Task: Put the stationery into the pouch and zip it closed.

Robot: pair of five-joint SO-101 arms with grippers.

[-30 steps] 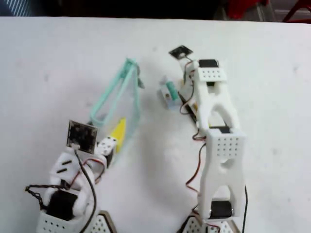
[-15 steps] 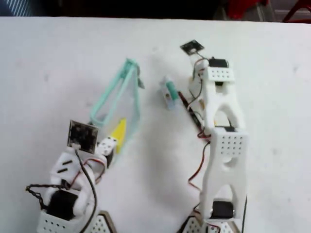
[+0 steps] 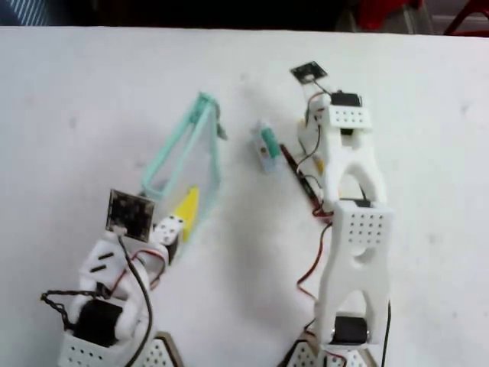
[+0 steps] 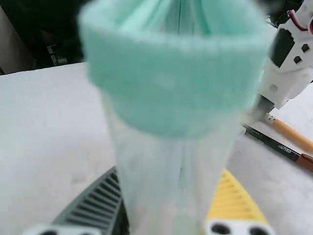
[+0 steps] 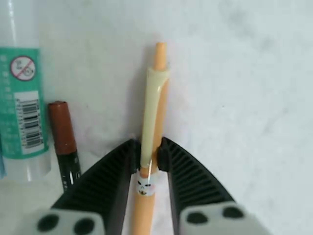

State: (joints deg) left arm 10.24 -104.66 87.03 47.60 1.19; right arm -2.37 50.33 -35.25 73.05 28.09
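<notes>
The clear pouch [image 3: 183, 153] with teal edging lies left of centre, and my left gripper [image 3: 186, 208] is shut on its near corner. In the left wrist view the pouch's teal band [image 4: 171, 83] stands close up, with the pouch wall pinched between the grey and yellow fingers of my left gripper [image 4: 166, 200]. My right gripper [image 5: 149, 154] is shut on an orange pen [image 5: 152, 98] lying on the table. Beside it lie a dark pen with a brown cap [image 5: 63, 139] and a glue stick [image 5: 22, 98]. From above, the glue stick [image 3: 265, 144] and dark pen [image 3: 300, 177] sit left of my right gripper [image 3: 317, 163].
The white table [image 3: 428, 115] has free room on the far right and far left. The right arm's wires [image 3: 309, 275] hang near the dark pen. The left arm's base [image 3: 107, 321] sits at the front left edge.
The right arm has shifted to the right and slightly away from the glue stick, uncovering the dark pen on the table. The left arm and pouch have stayed put.
</notes>
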